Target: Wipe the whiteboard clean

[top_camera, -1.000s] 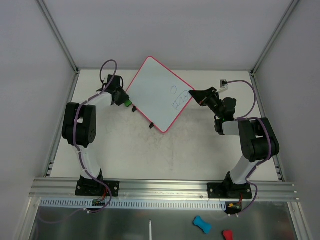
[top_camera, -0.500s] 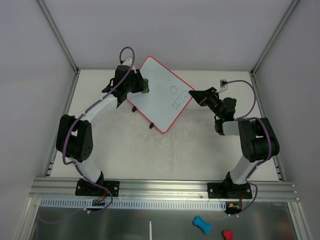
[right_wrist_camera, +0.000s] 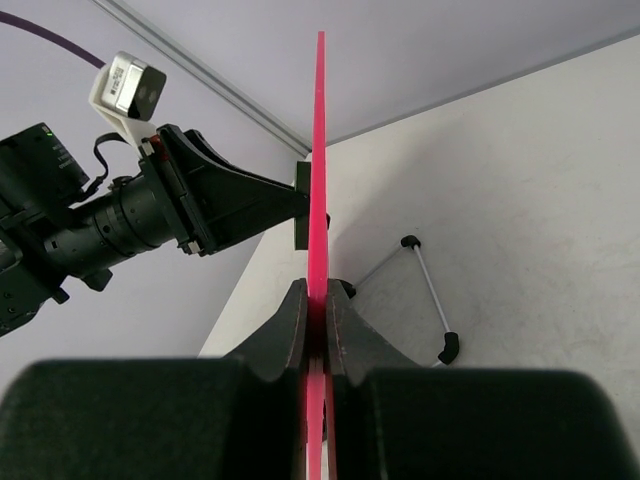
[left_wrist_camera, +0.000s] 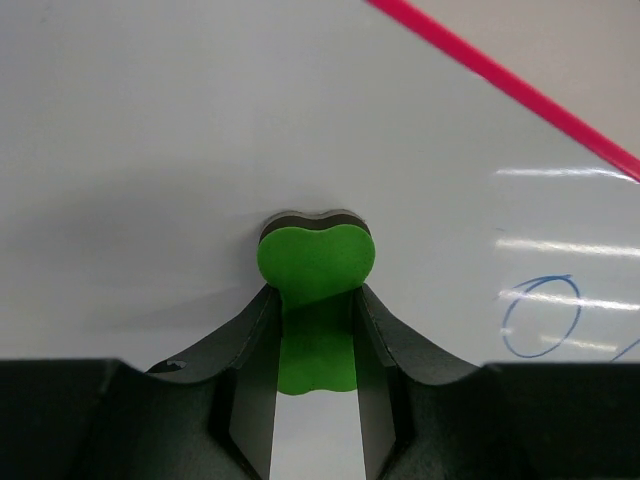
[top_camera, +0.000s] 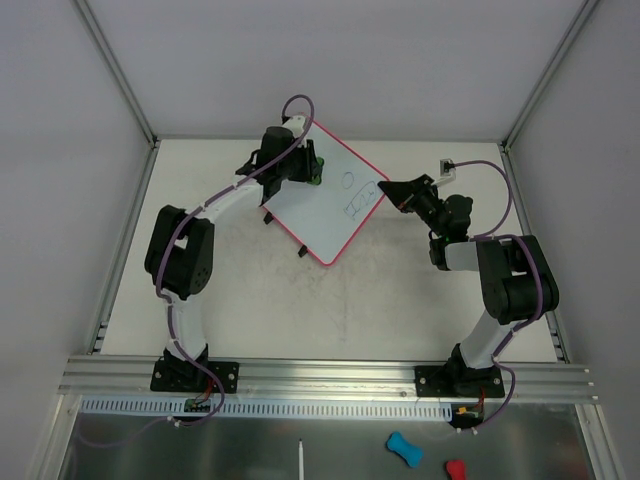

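The whiteboard [top_camera: 325, 205], white with a thin pink-red frame and two black feet on its lower left edge, stands tilted at the back of the table. Blue scribbles [top_camera: 352, 195] sit near its right corner. My left gripper [top_camera: 313, 167] is shut on a green eraser [left_wrist_camera: 315, 290] and presses it on the board's upper part, left of a blue loop [left_wrist_camera: 540, 315]. My right gripper [right_wrist_camera: 320, 300] is shut on the board's frame [right_wrist_camera: 319, 150] at its right corner [top_camera: 385, 186]. The left gripper shows left of the edge-on board in the right wrist view.
The board's wire stand with black feet [right_wrist_camera: 430, 295] rests on the table behind it. A small white camera [top_camera: 447, 166] sits on the right arm. Metal posts frame the cell walls. Blue and red objects [top_camera: 404, 448] lie below the front rail.
My left arm has swung right and forward, carrying the green eraser from the board's left edge onto its upper surface. The right arm and the board have not moved.
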Available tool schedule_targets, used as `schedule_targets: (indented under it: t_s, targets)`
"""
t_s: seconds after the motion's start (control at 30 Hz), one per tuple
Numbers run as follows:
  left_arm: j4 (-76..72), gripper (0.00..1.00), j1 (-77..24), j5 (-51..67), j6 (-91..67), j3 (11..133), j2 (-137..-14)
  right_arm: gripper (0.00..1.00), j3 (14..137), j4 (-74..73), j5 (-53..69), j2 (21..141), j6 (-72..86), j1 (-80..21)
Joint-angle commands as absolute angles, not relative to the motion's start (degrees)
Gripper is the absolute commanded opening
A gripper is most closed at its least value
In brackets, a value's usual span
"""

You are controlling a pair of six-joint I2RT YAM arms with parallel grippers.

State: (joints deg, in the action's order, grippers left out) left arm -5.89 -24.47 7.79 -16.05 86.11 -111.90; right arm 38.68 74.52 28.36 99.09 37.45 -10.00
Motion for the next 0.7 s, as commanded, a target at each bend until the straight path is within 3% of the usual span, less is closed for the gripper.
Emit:
schedule_targets:
  t_s: [0.0, 0.47, 0.67]
  targets:
    - [-9.1, 0.0, -27.7, 8.5, -10.6, 88.9, -112.2, 0.0, 39.8, 78.3, 33.0, 98.3, 35.8, -11.6]
    - [-11.2, 0.0, -39.0, 5.4, -3.6, 86.8, -113.7, 0.0, 39.6, 78.2, 33.0, 98.1, 35.6, -11.7]
    - [-11.2, 0.0, -40.4, 9.6, -2.6, 86.4, -113.7, 0.0, 39.6, 78.2, 33.0, 98.2, 35.6, -11.8]
